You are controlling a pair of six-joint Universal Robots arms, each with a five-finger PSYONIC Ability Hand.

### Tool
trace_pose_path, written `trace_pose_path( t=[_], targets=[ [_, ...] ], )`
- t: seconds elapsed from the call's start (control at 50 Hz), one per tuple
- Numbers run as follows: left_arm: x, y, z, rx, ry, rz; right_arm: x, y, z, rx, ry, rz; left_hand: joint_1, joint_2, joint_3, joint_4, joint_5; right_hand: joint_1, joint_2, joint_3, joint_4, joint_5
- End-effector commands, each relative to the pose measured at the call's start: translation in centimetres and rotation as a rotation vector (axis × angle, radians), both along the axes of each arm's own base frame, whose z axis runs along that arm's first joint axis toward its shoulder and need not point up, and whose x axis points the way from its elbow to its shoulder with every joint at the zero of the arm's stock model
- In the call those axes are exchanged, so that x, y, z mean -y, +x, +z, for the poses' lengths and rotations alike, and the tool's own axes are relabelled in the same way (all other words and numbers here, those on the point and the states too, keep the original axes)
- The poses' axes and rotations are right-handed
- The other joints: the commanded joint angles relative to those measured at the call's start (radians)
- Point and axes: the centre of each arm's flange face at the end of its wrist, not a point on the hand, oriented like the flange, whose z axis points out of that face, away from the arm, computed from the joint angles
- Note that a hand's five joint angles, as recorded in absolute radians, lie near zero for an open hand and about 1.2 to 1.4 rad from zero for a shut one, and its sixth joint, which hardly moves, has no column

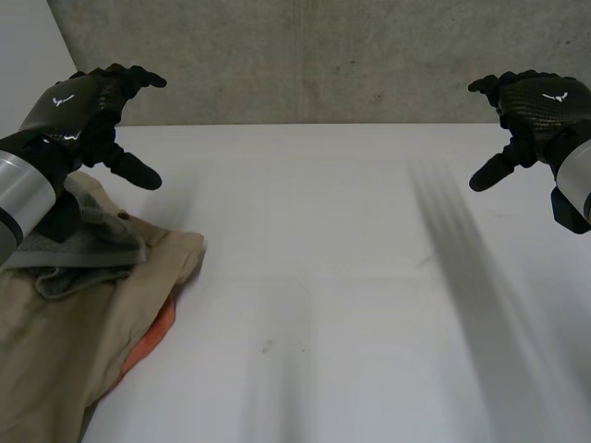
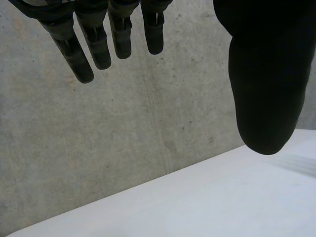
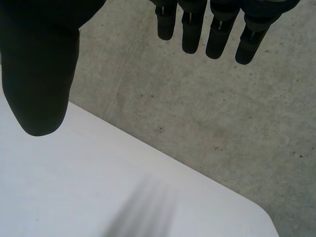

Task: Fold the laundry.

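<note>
Crumpled heap of beige, grey and orange cloth on white table, at its near left. Raised above table, left hand and right hand, fingers relaxed apart, holding nothing. Likely soft, light, limp; best pinched at beige edge.

No words, numbers or labels can be read on anything here; the sole sign is a small white mark, shaped like spread wings, on the back of the left hand and another like it on the back of the right hand
</note>
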Motion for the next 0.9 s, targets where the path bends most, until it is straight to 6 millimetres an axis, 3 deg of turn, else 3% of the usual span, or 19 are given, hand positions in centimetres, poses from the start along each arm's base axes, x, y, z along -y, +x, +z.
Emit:
trace_pose_path(
  t=[0.02,0.22,0.32,0.38,0.4,0.48,0.6,0.66,0.68,0.7,0.72,0.82,0.84,0.9],
  targets=[
    [-0.2,-0.1,0.2,-0.004,-0.005,-0.01,0.0,-0.1,0.1,-0.003,-0.003,-0.002,-0.096,-0.097,-0.096,-0.1,-0.101,-0.061,-0.092,-0.1,-0.1,-0.099],
    [0.0,0.1,0.7,0.03,-0.048,0.008,0.0,0.0,0.0,-0.003,-0.001,0.0,-0.077,-0.079,-0.078,-0.082,-0.082,-0.061,-0.092,-0.1,-0.1,-0.099],
    [1.9,2.5,0.2,0.219,-0.126,0.119,-0.1,0.0,0.0,-0.003,0.0,0.004,-0.074,-0.076,-0.075,-0.079,-0.079,-0.061,-0.092,-0.1,-0.1,-0.099],
    [3.5,5.0,-1.4,0.409,-0.129,0.227,-0.1,0.1,0.0,-0.004,-0.001,0.006,-0.077,-0.079,-0.078,-0.082,-0.082,-0.061,-0.092,-0.1,-0.1,-0.099],
    [4.5,6.2,-2.7,0.499,-0.105,0.266,-0.1,0.1,0.0,-0.004,-0.001,0.008,-0.077,-0.079,-0.078,-0.082,-0.082,-0.061,-0.092,-0.1,-0.1,-0.099],
    [6.5,8.7,-5.0,0.652,-0.066,0.35,-0.1,0.1,0.0,-0.005,0.001,0.009,-0.086,-0.087,-0.086,-0.091,-0.091,-0.061,-0.092,-0.1,-0.1,-0.099],
    [8.5,10.2,-8.2,0.685,0.019,0.356,-0.1,0.1,-0.1,-0.005,0.004,0.011,-0.036,-0.038,-0.037,-0.041,-0.042,-0.061,-0.092,-0.1,-0.1,-0.099],
    [9.4,10.1,-8.9,0.685,0.032,0.346,-0.1,0.1,-0.1,-0.005,0.004,0.011,0.303,0.302,0.303,0.298,0.298,-0.061,-0.092,-0.1,-0.1,-0.099],
    [9.6,10.0,-8.8,0.683,0.028,0.346,-0.1,0.1,-0.1,-0.005,0.004,0.011,0.467,0.466,0.467,0.463,0.462,-0.061,-0.092,-0.1,-0.1,-0.099],
    [9.8,9.8,-8.4,0.679,0.01,0.345,-0.1,0.1,-0.1,-0.005,0.004,0.012,0.867,0.866,0.867,0.862,0.862,-0.061,-0.092,-0.1,-0.1,-0.099],
    [9.9,9.4,-8.0,0.672,-0.005,0.34,-0.1,0.1,-0.1,-0.005,0.004,0.009,1.115,1.114,1.115,1.111,1.11,-0.061,-0.092,-0.1,-0.1,-0.099],
    [9.7,6.3,-5.0,0.563,-0.105,0.31,0.0,0.0,0.0,-0.004,0.001,0.008,1.126,1.125,1.126,1.121,1.121,-0.061,-0.092,-0.1,-0.1,-0.099],
    [9.2,5.2,-2.9,0.497,-0.157,0.304,0.0,-0.1,0.1,-0.004,-0.002,0.005,1.126,1.125,1.126,1.121,1.121,-0.061,-0.092,-0.1,-0.1,-0.099],
    [8.0,3.7,0.3,0.391,-0.234,0.284,0.0,-0.3,0.4,-0.001,-0.013,-0.002,1.126,1.125,1.126,1.121,1.121,-0.061,-0.092,-0.1,-0.1,-0.099]
  ],
)
